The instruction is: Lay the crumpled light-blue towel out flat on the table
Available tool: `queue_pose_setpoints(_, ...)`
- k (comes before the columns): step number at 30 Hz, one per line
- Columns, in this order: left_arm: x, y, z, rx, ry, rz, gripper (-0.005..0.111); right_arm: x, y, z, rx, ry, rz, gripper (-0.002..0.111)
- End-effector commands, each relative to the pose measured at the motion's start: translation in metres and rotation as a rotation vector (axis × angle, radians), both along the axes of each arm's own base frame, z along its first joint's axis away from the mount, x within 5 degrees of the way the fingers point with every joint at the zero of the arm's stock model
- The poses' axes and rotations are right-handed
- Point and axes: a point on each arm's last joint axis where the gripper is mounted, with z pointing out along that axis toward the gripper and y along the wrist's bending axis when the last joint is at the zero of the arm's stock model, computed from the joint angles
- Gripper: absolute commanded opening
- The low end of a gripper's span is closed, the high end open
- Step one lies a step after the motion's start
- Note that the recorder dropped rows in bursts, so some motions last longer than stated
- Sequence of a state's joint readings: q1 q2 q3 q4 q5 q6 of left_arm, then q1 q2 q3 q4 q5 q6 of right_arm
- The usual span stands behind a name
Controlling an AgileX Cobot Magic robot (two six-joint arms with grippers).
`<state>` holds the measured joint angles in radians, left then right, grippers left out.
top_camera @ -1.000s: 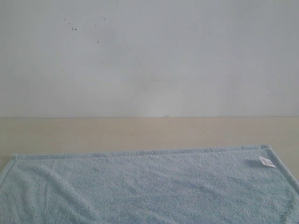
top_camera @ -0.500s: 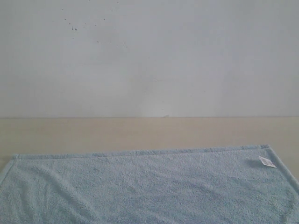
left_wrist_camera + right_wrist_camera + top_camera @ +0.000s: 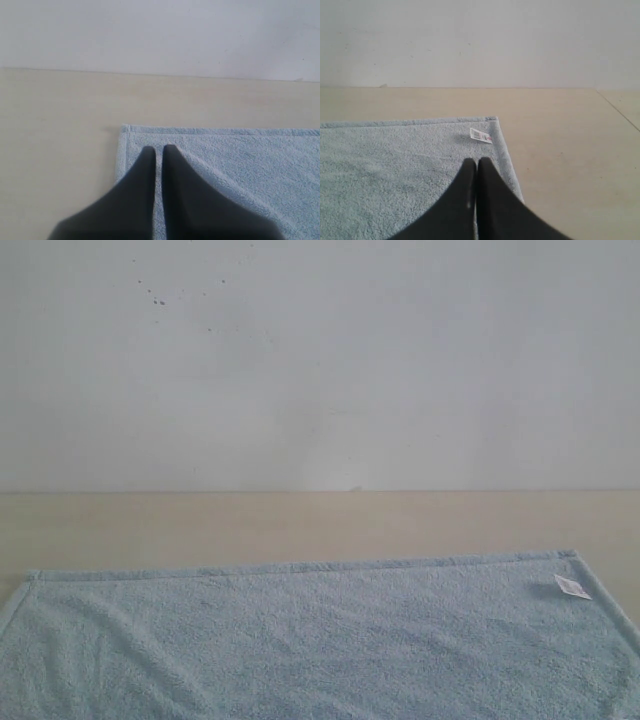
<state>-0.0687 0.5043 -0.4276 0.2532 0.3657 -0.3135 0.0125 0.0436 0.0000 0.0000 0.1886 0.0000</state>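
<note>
**Towel** [image 3: 320, 640]: pale blue terry cloth with a fluffy pile, rectangular, with a narrow flat hem. It lies spread open on the table with low soft ripples across it. Its far edge runs nearly straight across the exterior view, and its near part is cut off by the frame

**Tag** [image 3: 572, 587]: small white label lying on the pile near the far right corner

**Table** [image 3: 300, 525]: pale beige, matte, plain and flat, with a bare strip beyond the towel's far hem

**Wall** [image 3: 320, 370]: off-white and plain, with a few dark specks high up. It meets the table in a straight line

**Left gripper** [image 3: 158, 150]: two dark tapered fingers, tips drawn together with only a thin slit between them, over the towel just inside its far left corner

**Right gripper** [image 3: 477, 162]: dark tapered fingers, tips pressed together, over the towel near the far right corner, with the tag just beyond the tips

**Contact with the cloth**: none for either gripper

**Views**: the exterior view shows neither gripper. The wrist views show more bare table beside the towel's side hems
</note>
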Motion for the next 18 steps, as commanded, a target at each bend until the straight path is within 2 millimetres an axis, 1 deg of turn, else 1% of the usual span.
queue_pose_setpoints(1,-0.0013,-0.0006,0.0007,-0.007,-0.010,-0.004,0.004,0.0000,-0.0002,0.0001,-0.033,-0.001,0.002,0.000)
queue_pose_setpoints(5,-0.0013,-0.0006,0.0007,-0.007,-0.010,-0.004,0.004,0.0000,0.0002,0.0001,-0.005,-0.001,0.003,0.000)
queue_pose_setpoints(18,-0.0013,-0.0005,0.0005,-0.007,-0.008,-0.004,0.004,0.0000,0.0002,0.0001,-0.005,-0.001,0.003,0.000)
